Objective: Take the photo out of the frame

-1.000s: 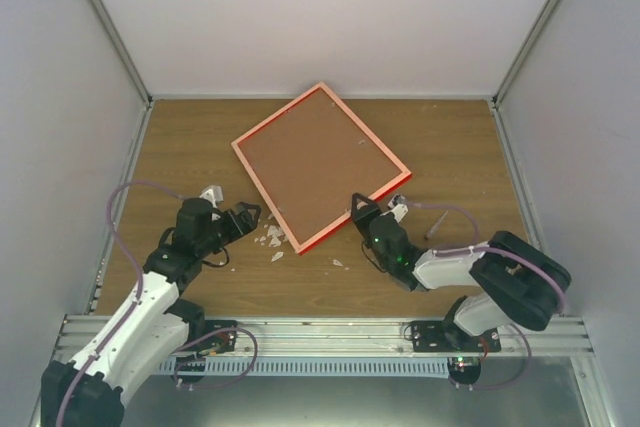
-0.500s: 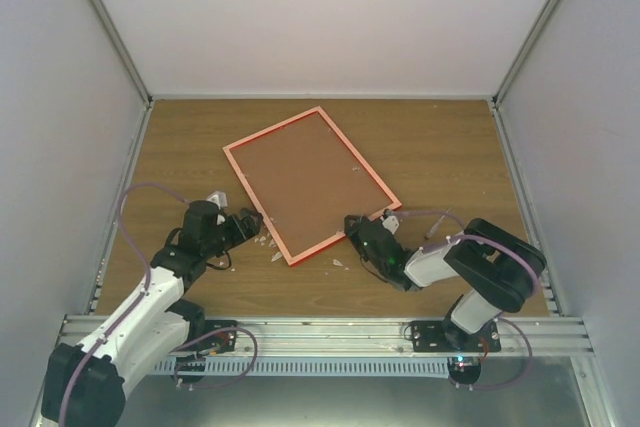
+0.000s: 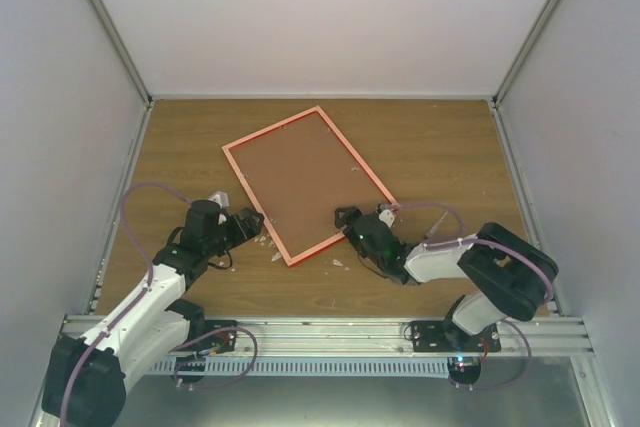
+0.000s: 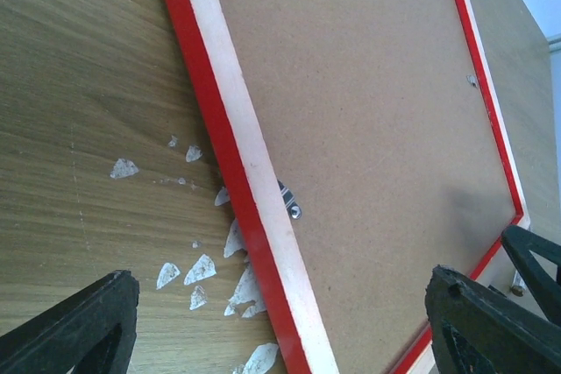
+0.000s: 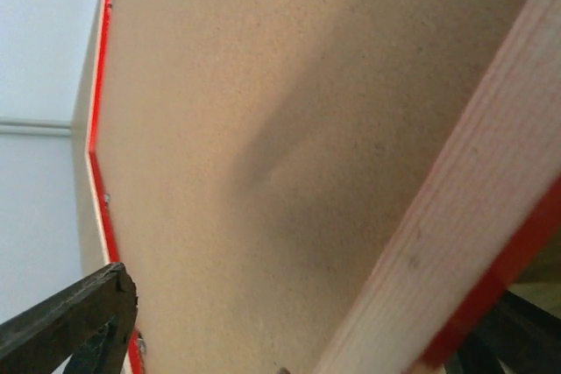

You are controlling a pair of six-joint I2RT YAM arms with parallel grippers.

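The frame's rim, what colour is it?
The frame's rim is bright red outside, pale cream on its back; clearest in the left wrist view.

Frame (image 3: 258, 205) lying back-up mid-surface (image 3: 440, 147), backing board (image 3: 305, 187) sitting in it. Left claw (image 3: 252, 221) hovering beside its near-left edge, scraps (image 3: 272, 239) lying between. Right claw (image 3: 347, 219) sitting at its near-right edge.

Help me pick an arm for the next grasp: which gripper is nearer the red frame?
Right. The right gripper sits open at the frame, with the near-right rim between its fingers. The left gripper hovers just off the near-left rim, near the white scraps.
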